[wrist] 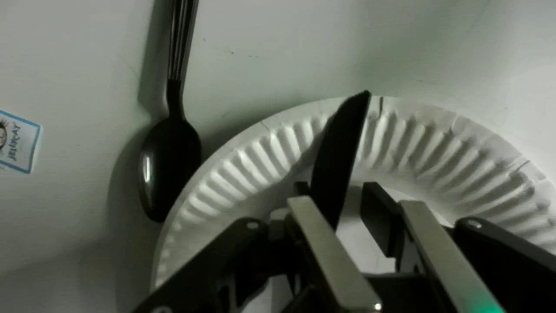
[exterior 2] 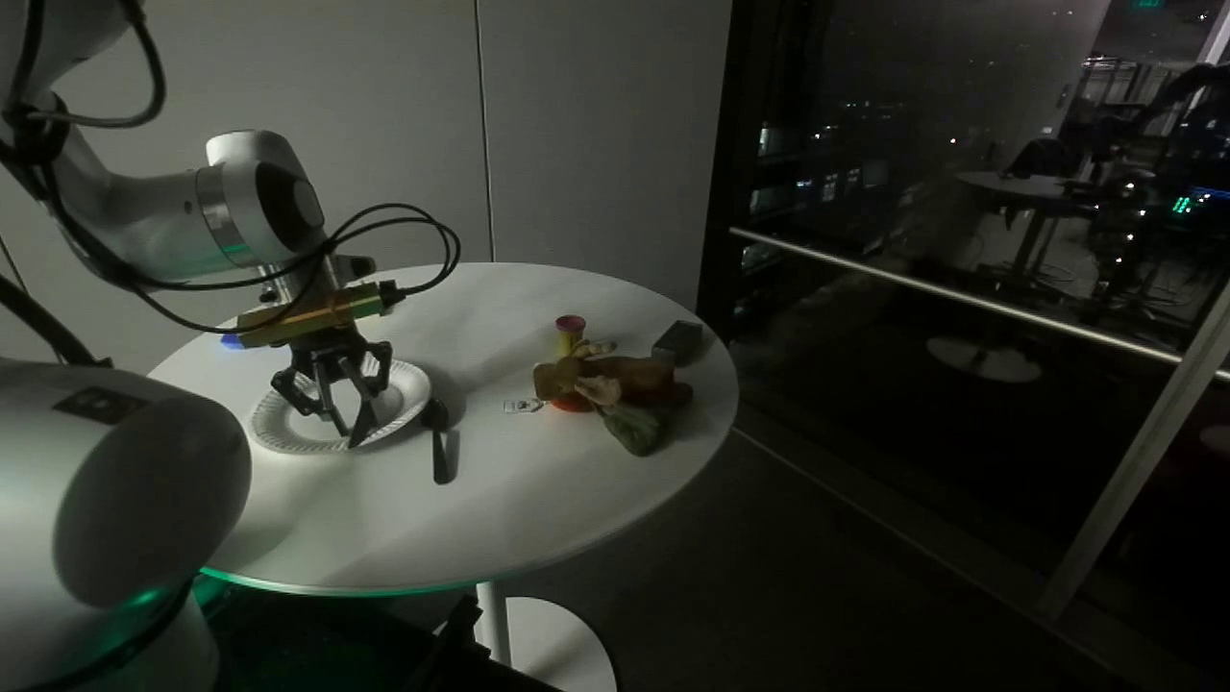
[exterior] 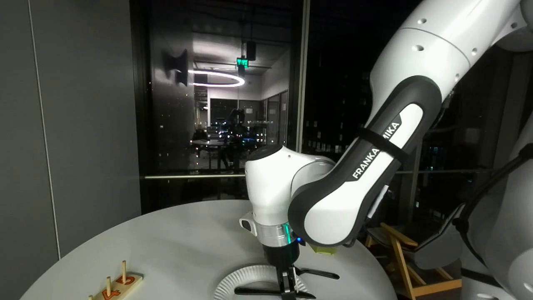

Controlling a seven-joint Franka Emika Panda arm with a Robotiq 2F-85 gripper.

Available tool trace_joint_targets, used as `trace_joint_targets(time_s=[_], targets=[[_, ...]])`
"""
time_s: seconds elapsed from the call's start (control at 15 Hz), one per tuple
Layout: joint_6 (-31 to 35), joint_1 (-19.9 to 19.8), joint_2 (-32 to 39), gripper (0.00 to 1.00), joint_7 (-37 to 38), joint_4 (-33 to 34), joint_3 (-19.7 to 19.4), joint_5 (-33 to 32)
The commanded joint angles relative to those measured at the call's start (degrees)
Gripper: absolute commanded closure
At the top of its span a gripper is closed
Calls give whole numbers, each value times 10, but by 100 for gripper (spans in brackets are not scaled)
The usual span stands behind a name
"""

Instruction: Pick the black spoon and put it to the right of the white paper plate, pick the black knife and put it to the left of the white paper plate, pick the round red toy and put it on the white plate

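The gripper point(wrist: 336, 191), in the foreground of the wrist view, stands with its fingers spread and the black knife point(wrist: 336, 161) between them. The blade runs close to one finger, where contact cannot be judged; a strip of the white paper plate point(wrist: 469, 161) shows between it and the opposite finger. The knife extends across the plate, its tip at the fluted rim; its handle is hidden beneath the gripper here. In an exterior view the knife point(exterior: 255, 291) shows on both sides of the gripper. The black spoon point(wrist: 171, 165) lies on the table point(exterior 2: 548, 500) outside the plate, its bowl just beside the rim and apart from the fingers; the upper margin cuts off its handle. In an exterior view the spoon point(exterior 2: 440, 454) shows whole, whereas the knife cannot be distinguished from the dark fingers. The red toy point(exterior 2: 573, 405), well apart from the gripper, is mostly covered by a brown object point(exterior 2: 632, 380), and its shape is indistinct. In an exterior view the frame crops the plate point(exterior: 233, 278) and a numbered peg board point(exterior: 118, 287).
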Motion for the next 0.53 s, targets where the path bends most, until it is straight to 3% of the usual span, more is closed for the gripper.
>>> trace_joint_targets(time_s=[0.0,0.2,0.27,0.47], targets=[[6,-8,-15,90,-7,1,-3,-7],[7,-5,-21,95,25,2,10,-8],[4,-2,-28,91,28,2,12,-3],[4,20,-53,89,15,5,17,34]])
